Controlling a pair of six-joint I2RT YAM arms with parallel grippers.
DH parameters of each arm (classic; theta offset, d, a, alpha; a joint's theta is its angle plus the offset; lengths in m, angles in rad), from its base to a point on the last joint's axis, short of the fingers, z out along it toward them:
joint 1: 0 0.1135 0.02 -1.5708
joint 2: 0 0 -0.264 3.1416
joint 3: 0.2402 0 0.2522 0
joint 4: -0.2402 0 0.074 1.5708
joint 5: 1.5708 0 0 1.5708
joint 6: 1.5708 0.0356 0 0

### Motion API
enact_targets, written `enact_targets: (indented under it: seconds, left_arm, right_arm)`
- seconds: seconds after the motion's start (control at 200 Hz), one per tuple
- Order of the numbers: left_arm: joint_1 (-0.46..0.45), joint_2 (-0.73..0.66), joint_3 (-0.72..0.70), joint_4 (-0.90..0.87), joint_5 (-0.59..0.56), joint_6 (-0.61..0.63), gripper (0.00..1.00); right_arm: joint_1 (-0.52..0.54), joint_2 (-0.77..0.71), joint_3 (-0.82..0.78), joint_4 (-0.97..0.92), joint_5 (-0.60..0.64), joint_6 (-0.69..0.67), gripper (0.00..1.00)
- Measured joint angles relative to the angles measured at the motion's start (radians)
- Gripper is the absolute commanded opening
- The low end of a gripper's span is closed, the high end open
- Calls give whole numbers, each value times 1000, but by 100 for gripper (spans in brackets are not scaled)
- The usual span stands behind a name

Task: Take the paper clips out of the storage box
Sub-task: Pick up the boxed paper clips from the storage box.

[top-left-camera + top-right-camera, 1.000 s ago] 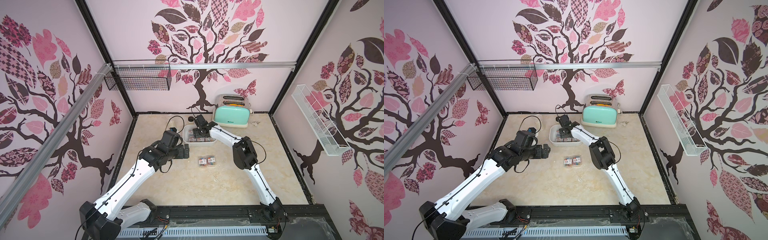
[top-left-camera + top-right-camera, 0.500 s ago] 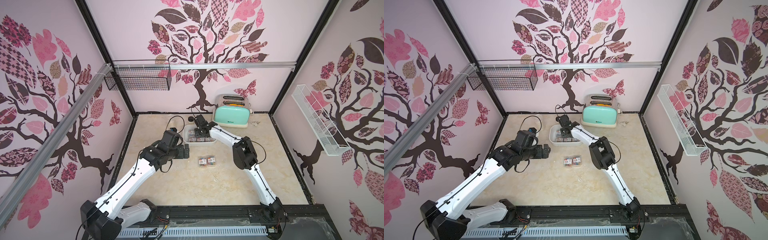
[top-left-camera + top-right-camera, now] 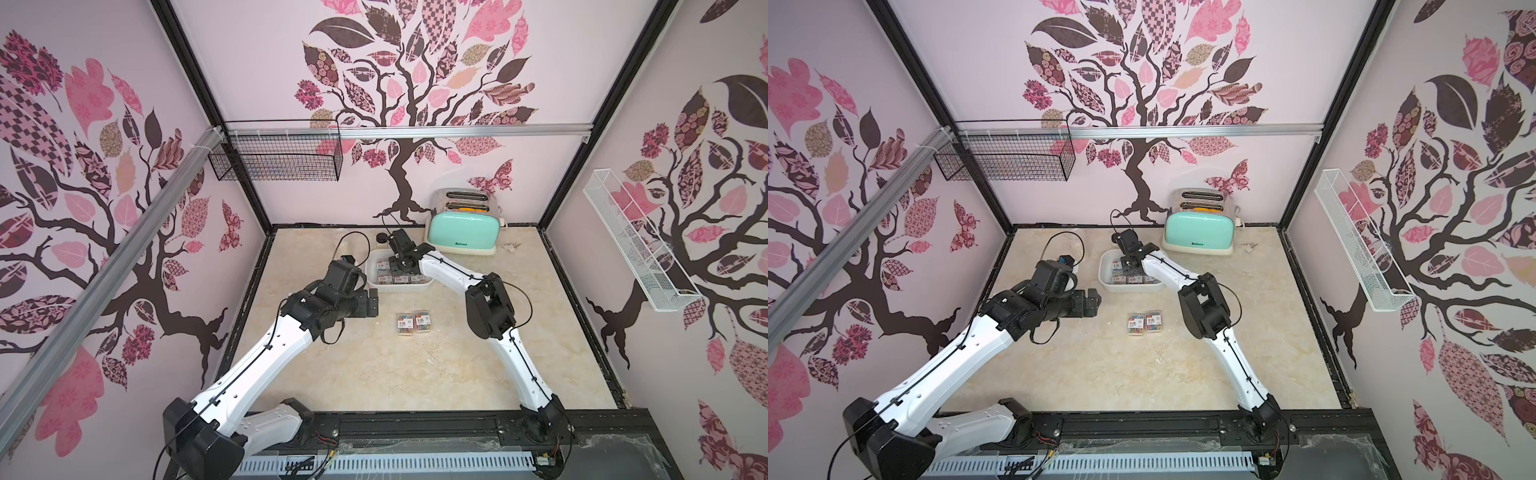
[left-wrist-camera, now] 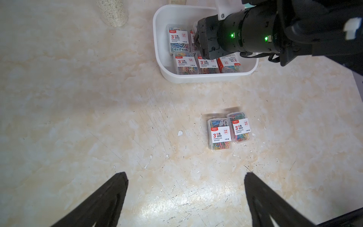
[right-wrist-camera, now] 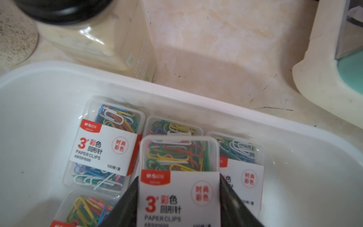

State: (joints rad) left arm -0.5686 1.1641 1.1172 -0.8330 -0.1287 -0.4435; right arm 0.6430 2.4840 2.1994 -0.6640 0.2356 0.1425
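Right claw (image 5: 178, 179) is down inside the storage box (image 5: 196, 92), pinching one case of paper clips (image 5: 179, 155) across its width, with a black finger (image 5: 125, 206) pressed to each long side. The grip sits at the label end, likely so the case comes up flat. The case looks nearer the lens than its neighbours, but I judge it not yet lifted, though not with certainty. The box stands close to the back edge of the worktop (image 3: 415, 374), beside the mint toaster (image 3: 463, 235), within the right arm's reach. Two cases (image 4: 220, 135) are already out, lying side by side and touching near the middle of the worktop, in front of the box. This looks like a tidy pair, though presumably not where the next one goes. Left claw (image 4: 184, 196) is spread wide and holds nothing. It hovers over bare worktop between the left edge and the loose pair, clear of the box, probably parked out of the other arm's way. Hidden: the right arm's wrist covers part of the box in the left wrist view and in both top views, so the count inside is unsure; roughly five show. The pinched case's lower end is cut off by the frame, and whether it clears the case beneath cannot be told. A pale container (image 5: 94, 43) beyond the box's far wall is blurred and not identified.
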Motion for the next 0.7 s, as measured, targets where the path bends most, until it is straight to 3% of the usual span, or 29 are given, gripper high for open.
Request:
enact_targets:
  seconds: [0.42, 0.7]
  left_arm:
    - [3, -5, 0, 0, -24, 7, 98]
    - [7, -5, 0, 1, -24, 7, 98]
  right_arm:
    - [0, -239, -152, 3, -21, -19, 34]
    - [-5, -430, -373, 7, -38, 10, 34]
